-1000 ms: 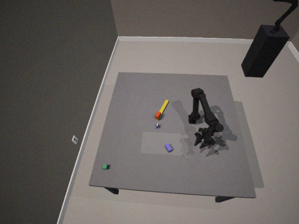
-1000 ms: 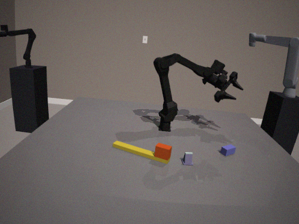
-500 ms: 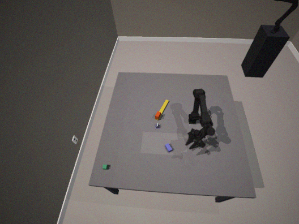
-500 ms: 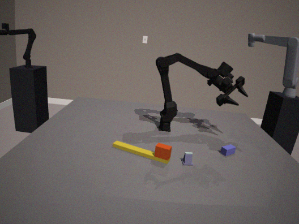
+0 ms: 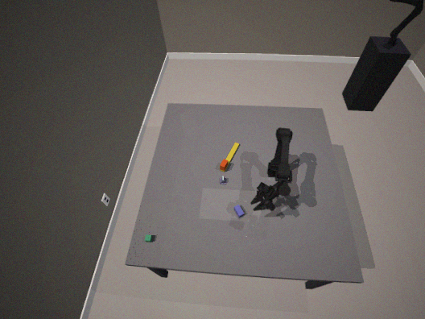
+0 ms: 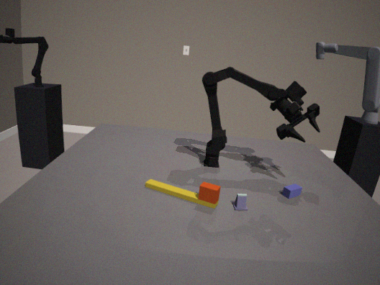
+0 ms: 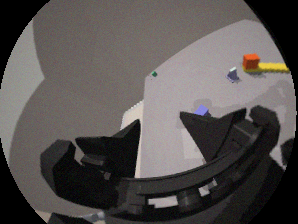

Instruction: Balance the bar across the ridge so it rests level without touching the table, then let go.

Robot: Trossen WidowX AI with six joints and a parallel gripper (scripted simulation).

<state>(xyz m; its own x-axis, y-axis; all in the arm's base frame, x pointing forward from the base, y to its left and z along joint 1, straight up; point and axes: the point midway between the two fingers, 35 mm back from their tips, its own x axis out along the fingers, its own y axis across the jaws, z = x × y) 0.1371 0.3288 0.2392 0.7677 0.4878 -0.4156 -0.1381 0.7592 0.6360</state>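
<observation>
The yellow bar (image 5: 233, 152) (image 6: 173, 189) (image 7: 274, 67) lies on the table, with an orange block (image 5: 224, 164) (image 6: 209, 193) (image 7: 251, 61) on its end nearer the ridge. The small pale purple ridge (image 5: 223, 180) (image 6: 241, 201) (image 7: 233, 74) stands just beyond that end, apart from the bar, with nothing on it. My gripper (image 5: 253, 206) (image 6: 311, 136) (image 7: 160, 118) is open and empty, its fingers wide apart. It is raised above the table, away from the bar and ridge, on the blue-purple block's side.
A blue-purple block (image 5: 239, 211) (image 6: 292, 191) (image 7: 202, 110) lies on the table between the ridge and my gripper's side. A small green block (image 5: 148, 238) (image 7: 154, 74) lies near a far table corner. Other arms stand on dark pedestals (image 5: 374, 76) (image 6: 39, 126) off the table.
</observation>
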